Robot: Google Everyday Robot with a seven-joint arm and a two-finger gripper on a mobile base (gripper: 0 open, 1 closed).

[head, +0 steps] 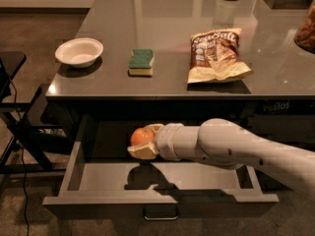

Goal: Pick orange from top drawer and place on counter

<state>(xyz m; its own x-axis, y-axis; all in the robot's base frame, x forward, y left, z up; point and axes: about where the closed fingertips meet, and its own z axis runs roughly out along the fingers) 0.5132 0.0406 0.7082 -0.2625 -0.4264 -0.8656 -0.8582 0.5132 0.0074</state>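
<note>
Orange (142, 136) is grasped by the end effector (143, 140), which holds it clear above the floor of the open drawer (162, 200), its shadow falling on the floor below. On the desk (167, 38) above lie a white bowl (78, 51), a sponge (141, 62) and a chip bag (216, 55).

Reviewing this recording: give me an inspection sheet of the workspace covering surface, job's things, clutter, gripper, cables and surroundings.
Surface: counter, dark and glossy.
Job's things: orange held above the floor of the open top drawer.
Clutter: white bowl, green sponge and chip bag on the counter.
Grippers: gripper inside the drawer, closed on the orange.
Cables: black cable down the left side.
Surroundings: black stand at left.
</note>
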